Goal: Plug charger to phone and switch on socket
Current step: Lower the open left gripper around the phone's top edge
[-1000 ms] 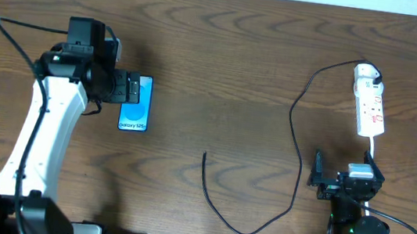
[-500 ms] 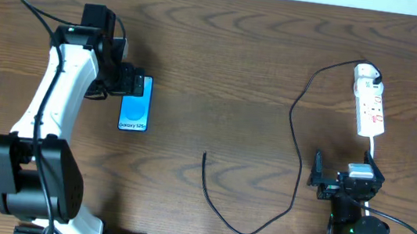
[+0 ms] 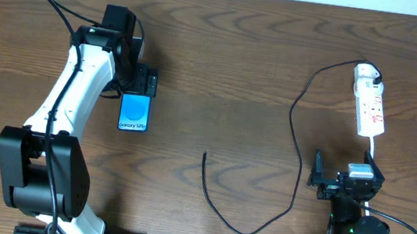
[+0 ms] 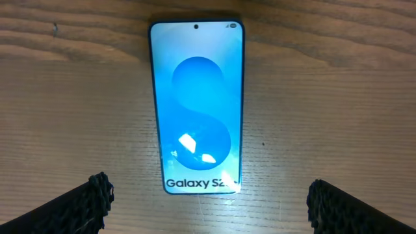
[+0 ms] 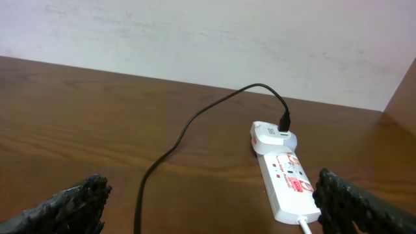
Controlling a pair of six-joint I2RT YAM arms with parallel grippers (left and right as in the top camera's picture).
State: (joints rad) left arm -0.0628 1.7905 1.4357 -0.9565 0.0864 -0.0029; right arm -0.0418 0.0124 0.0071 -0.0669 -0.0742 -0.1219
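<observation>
At the left, the phone (image 3: pixel 135 114) lies flat and face up on the table (image 3: pixel 223 56) with its screen lit. The left gripper (image 4: pixel 209 200) hovers at its far end, fingers spread wide to either side and holding nothing, probably lined up to steady or shift it. In the middle, the charger (image 3: pixel 291 115) trails loose, its connector tip (image 3: pixel 205 156) well apart from the phone, so nothing is plugged into the phone. At the far right, the socket (image 3: pixel 371 102) holds the charger's plug in its rounded far end. Just near of it, the right gripper (image 5: pixel 214 205) sits with fingers apart and empty, facing the socket.
</observation>
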